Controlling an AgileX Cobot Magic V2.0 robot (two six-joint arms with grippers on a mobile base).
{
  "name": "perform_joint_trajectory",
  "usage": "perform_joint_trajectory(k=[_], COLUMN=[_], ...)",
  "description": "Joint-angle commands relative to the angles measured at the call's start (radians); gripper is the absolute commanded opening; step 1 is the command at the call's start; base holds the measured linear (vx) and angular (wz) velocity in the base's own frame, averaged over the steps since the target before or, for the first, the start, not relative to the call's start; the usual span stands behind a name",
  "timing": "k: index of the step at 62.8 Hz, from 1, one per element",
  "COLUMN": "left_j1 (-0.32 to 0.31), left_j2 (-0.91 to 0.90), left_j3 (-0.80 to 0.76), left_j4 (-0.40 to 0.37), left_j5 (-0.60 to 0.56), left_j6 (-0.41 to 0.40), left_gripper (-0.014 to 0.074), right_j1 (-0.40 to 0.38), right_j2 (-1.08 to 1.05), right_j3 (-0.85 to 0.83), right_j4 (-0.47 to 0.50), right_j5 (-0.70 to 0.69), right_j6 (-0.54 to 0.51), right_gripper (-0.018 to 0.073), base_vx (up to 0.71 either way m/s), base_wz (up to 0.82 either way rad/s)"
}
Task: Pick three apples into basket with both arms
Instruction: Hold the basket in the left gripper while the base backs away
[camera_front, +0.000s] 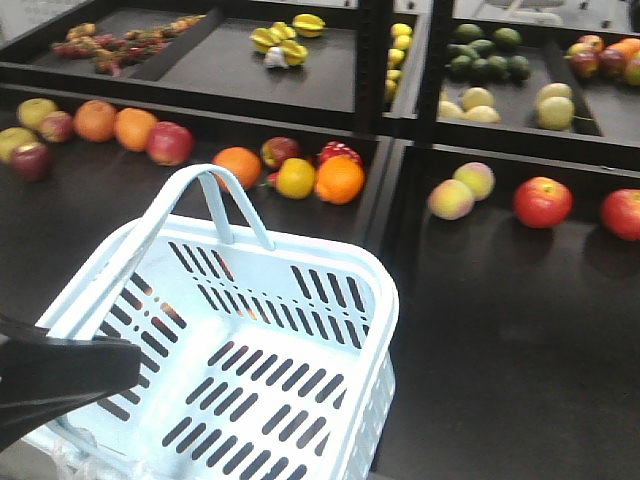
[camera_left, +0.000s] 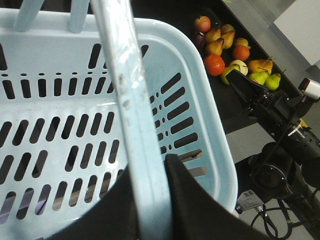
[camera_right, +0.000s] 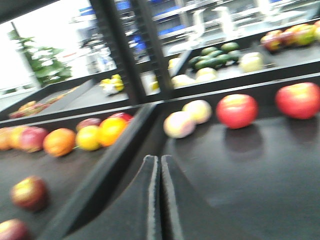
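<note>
A pale blue slotted basket (camera_front: 383, 300) fills the lower left of the front view. The left tool (camera_left: 150, 172) is clamped on the basket's handle (camera_left: 129, 100), with a black finger pressed against each side of the pale bar. The right tool (camera_right: 160, 160) is closed on nothing, its two dark fingers lying together with only a thin seam between them, low over a black shelf (camera_right: 260, 180). Two red apples (camera_front: 542, 202) with yellowish patches lie on that shelf, to the right of the basket and well apart from it. More red apples sit among oranges (camera_front: 340, 180) on the shelf beyond the basket. The right wrist view is blurred.
</note>
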Motion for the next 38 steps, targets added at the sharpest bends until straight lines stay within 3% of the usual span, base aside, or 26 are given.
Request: perform_joint_trajectory(k=[1, 38], left_j1=[-0.003, -0.003], left_j2=[-0.008, -0.008], left_j3=[-0.03, -0.03], left_j4=[-0.074, -0.074], left_j5=[-0.048, -0.048], left_j6=[0.003, 0.003], left_gripper=[-0.0008, -0.0008], right_j1=[-0.008, -0.008], right_j2=[-0.011, -0.011], right_j3=[0.014, 0.013], right_j4=[-0.006, -0.006], right_j5=[-0.07, -0.07], right_j6=[-0.005, -0.005], right_gripper=[-0.0004, -0.0004], base_vx=[-0.12, -0.13], base_wz=[0.47, 0.49])
